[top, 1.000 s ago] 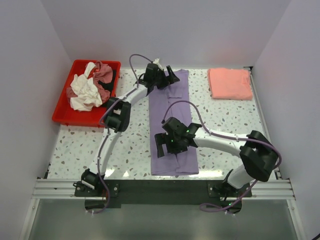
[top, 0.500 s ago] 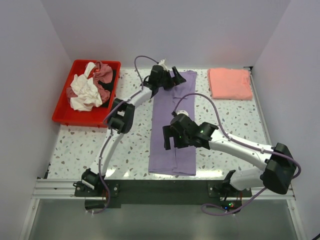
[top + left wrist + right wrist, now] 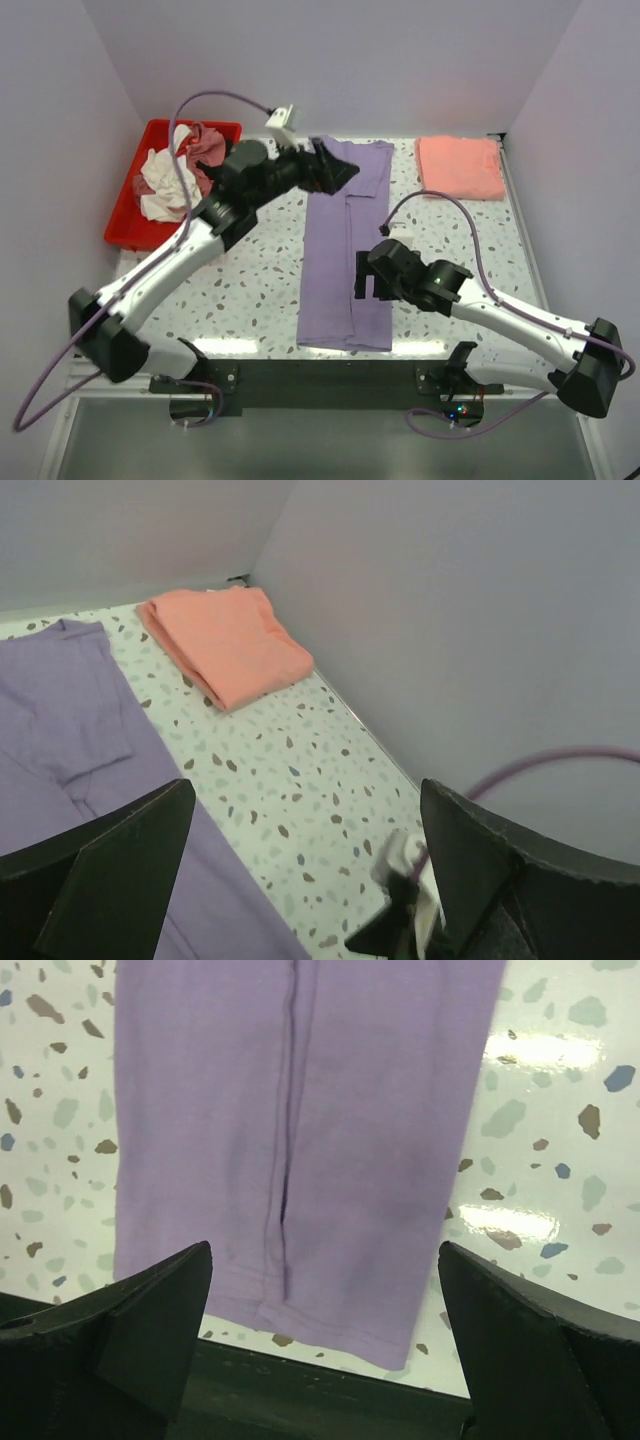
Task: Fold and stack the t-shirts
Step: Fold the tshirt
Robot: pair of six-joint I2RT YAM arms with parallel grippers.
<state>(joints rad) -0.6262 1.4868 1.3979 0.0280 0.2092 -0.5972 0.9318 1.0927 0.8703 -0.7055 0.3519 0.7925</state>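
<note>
One lavender t-shirt (image 3: 345, 250) lies folded into a long, narrow strip down the middle of the desk (image 3: 250, 290). It runs from the far edge almost to the near one, with a sleeve turned in at its far end. The left gripper (image 3: 333, 170) hangs over that far end with its jaws spread wide and nothing between them. The right gripper (image 3: 362, 285) hovers above the strip's near half, its jaws likewise wide apart and empty.

A salmon-pink t-shirt (image 3: 460, 167) sits folded into a neat rectangle at the far right corner, well apart from the strip. At the far left, a red tray (image 3: 122, 222) holds a crumpled heap, with a white t-shirt (image 3: 165, 188) in front and a dusty-rose t-shirt (image 3: 205, 143) behind it. The left arm reaches across the tray's near right corner and hides part of the heap. Pale walls close in the desk on three sides.
</note>
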